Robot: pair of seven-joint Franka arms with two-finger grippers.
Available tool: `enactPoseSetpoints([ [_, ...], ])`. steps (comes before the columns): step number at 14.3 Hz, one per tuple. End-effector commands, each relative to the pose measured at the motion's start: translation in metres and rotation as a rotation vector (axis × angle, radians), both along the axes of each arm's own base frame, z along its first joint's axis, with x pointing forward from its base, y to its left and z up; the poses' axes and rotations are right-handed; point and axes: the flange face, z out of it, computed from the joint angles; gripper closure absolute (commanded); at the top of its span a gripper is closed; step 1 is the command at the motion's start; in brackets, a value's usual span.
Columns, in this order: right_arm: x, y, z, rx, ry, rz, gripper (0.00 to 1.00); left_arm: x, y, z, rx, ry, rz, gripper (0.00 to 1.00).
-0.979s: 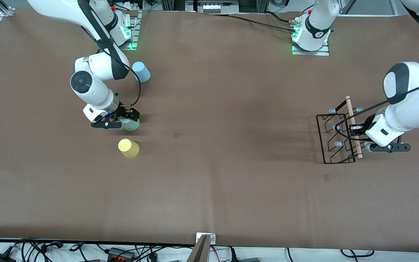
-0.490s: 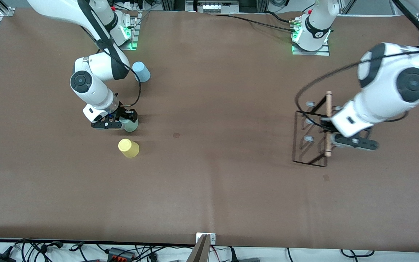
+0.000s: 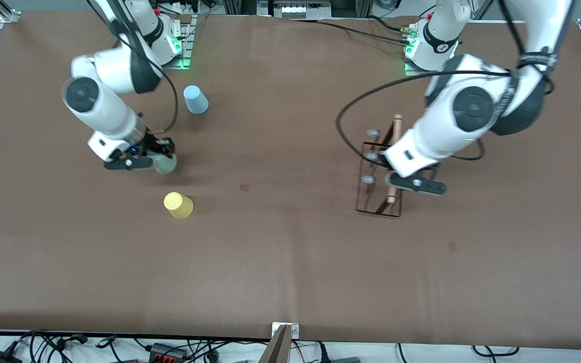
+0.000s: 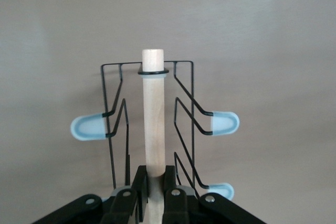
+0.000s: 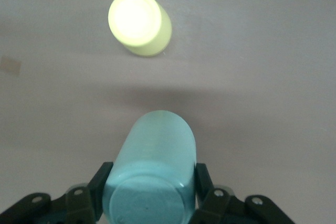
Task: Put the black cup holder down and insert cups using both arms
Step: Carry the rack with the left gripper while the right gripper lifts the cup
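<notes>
The yellow cup [image 3: 178, 205] stands on the tabletop [image 3: 290, 262]. Above it, the right gripper [image 3: 162, 157] clamps the pale green cup [image 3: 165, 164] — fingers tight on its sides. The left gripper [image 3: 394, 174] pinches the black cup holder [image 3: 379, 171] by its wooden rod [image 4: 153, 114], aloft, toward the left arm's end from the yellow cup. The light blue cup [image 3: 195, 99] stands farthest.

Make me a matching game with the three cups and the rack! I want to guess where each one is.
Things:
1. green cup
2. yellow cup
3. blue cup
4. rack

Where:
A. held by its wooden rod in the left gripper
B. on the table, nearest the front camera of the cups
C. gripped by the right gripper
D. on the table, nearest the right arm's base

Pairs: 1-C, 2-B, 3-D, 4-A
</notes>
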Motion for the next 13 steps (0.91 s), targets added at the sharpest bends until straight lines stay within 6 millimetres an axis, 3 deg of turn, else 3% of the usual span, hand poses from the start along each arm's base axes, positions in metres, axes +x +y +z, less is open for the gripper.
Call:
enactPoseSetpoints([
  [1, 0.0, -0.011, 0.052, -0.013, 0.039, 0.039, 0.95, 0.009, -0.05, 0.003, -0.027, 0.011, 0.096, 0.99],
  [2, 0.003, -0.01, 0.06, -0.014, 0.039, 0.042, 0.95, 0.009, -0.061, -0.002, -0.032, 0.023, 0.118, 0.98],
  [7, 0.017, -0.018, 0.063, -0.01, 0.024, 0.071, 0.95, 0.007, -0.121, -0.026, -0.095, 0.023, 0.146, 0.98],
  [10, 0.018, -0.019, 0.06, -0.01, 0.029, 0.069, 0.95, 0.009, -0.143, -0.053, -0.147, 0.0, 0.142, 0.98],
  [13, 0.019, -0.023, 0.055, -0.013, 0.038, 0.064, 0.95, -0.002, -0.167, -0.063, -0.175, -0.016, 0.117, 0.98],
])
